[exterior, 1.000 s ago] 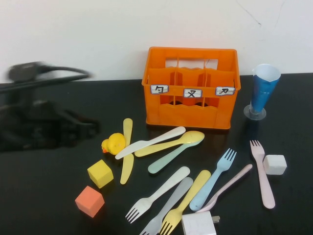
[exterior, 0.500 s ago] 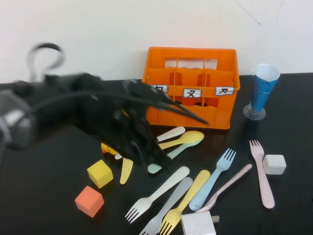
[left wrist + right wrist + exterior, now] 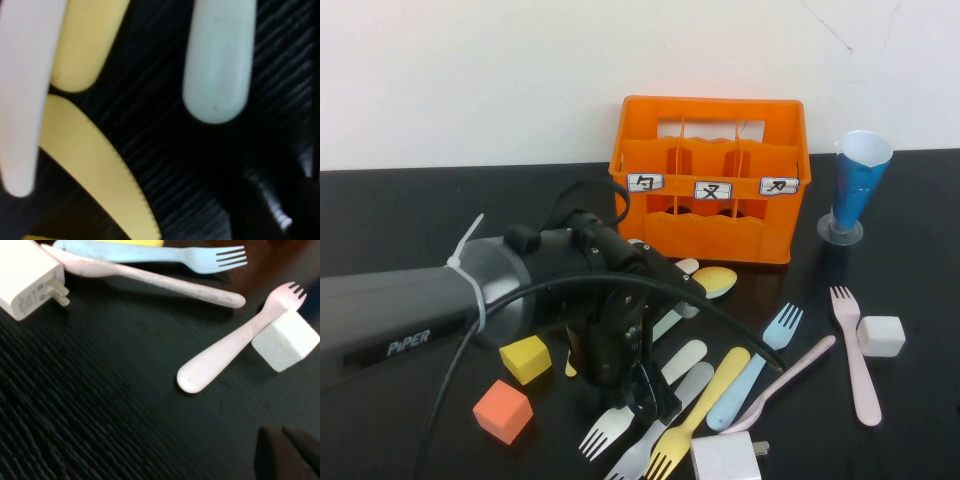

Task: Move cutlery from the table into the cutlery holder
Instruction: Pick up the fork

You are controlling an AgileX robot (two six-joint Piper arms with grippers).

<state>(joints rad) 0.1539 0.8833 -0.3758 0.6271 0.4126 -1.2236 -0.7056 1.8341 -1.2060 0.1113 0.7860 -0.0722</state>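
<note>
Approach step: left gripper (image 3: 645,392) low over the cutlery (image 3: 715,385) on the worktop (image 3: 410,215) before the empty-looking holder (image 3: 710,180), jaws' state unclear, right gripper (image 3: 287,452) parked likewise; next needs 1 piece singled out and clamped.
</note>
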